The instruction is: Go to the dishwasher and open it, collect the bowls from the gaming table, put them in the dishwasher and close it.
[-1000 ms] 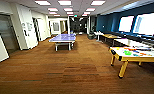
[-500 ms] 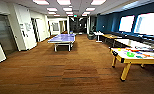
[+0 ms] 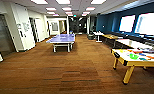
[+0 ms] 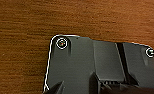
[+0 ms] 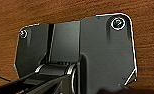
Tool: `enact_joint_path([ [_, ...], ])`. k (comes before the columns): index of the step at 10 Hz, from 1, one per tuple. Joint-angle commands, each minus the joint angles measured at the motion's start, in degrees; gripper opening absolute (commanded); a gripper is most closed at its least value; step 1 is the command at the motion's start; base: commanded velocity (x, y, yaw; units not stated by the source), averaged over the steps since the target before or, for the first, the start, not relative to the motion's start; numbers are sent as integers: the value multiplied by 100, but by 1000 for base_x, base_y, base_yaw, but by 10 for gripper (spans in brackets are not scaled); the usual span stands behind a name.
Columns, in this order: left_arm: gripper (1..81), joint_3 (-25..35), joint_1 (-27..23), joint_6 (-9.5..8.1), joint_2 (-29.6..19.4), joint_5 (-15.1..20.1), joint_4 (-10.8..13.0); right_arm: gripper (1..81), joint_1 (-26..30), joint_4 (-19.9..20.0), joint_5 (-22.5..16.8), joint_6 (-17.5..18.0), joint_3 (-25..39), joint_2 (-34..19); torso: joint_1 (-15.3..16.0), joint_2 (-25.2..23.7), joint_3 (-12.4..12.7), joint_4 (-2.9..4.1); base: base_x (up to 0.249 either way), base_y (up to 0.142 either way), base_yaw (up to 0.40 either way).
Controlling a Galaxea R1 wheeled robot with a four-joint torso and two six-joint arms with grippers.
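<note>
No legible text, label, brand or no. can be made out anywhere. Small notices are fixed to the white wall on the left, and a green-lit sign is hung at the corridor ceiling, but their wording is too blurred to be read.

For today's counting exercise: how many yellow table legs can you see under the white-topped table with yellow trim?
3. Under the gaming table: a front leg nearest the camera, a leg at the left end, and part of a leg further right. Others may be hidden beyond the picture's edge.
</note>
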Motion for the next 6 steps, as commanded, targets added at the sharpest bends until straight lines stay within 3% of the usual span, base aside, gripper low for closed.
enact_joint_path([
  [1,811,-22,-327,23,-45,239,34,811,328,1,-308,-12,6,14,3,0,0,0,252,0,0],
  [6,811,-22,-327,23,-10,239,34,811,319,-8,-316,-12,6,5,3,0,0,0,252,0,0],
])
